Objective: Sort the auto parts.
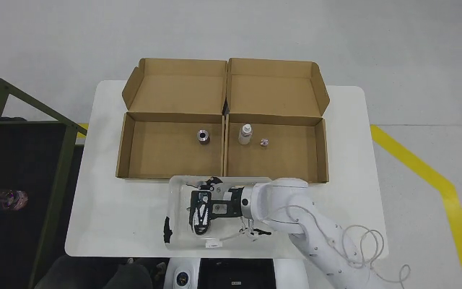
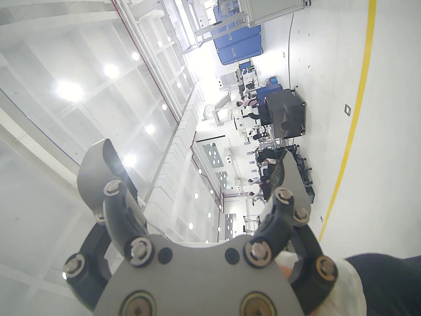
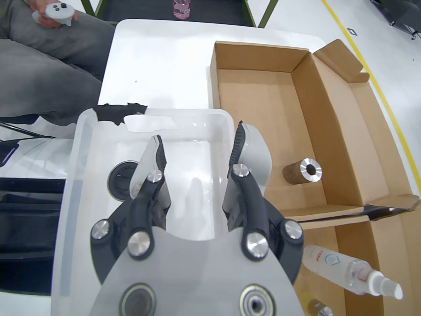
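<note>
Hovering low over a clear plastic bin (image 1: pixel 216 178) (image 3: pixel 74 152), the right end effector (image 1: pixel 196 211) (image 3: pixel 199 139) is released, its ribbed fingers (image 3: pixel 160 152) spread apart with nothing between them, the bin's floor below. The bin sits at 6 o'clock on the white tabletop (image 1: pixel 108 202) (image 3: pixel 158 60), against the edge nearest the robot. In the right wrist view a black round part (image 3: pixel 122 179) lies on the bin floor, just beside one finger and partly hidden by it. A torn strip of black tape (image 3: pixel 118 112) clings to the bin's rim. Beyond the bin, toward 12 o'clock, two open boxes stand side by side with their walls touching and their lids folded back. A cardboard box (image 1: pixel 159 148) (image 3: pixel 263 106) lies at 11 o'clock from the bin and holds a single metal cylinder (image 1: pixel 203 135) (image 3: pixel 304 171), its bored end showing, close to the wall the two boxes share. The second cardboard box (image 1: pixel 296 148) (image 3: pixel 358 241) lies at 1 o'clock from the bin and holds a spray bottle (image 1: pixel 246 134) (image 3: pixel 348 269) near that same wall. A small part (image 1: pixel 264 142) sits just beside the bottle at its 4 o'clock, the two not touching. The left end effector (image 2: pixel 195 152) is aimed up into the room — ceiling lights and the hall floor lie behind it — and it is released too, fingers (image 2: pixel 102 166) wide apart and holding nothing.
</note>
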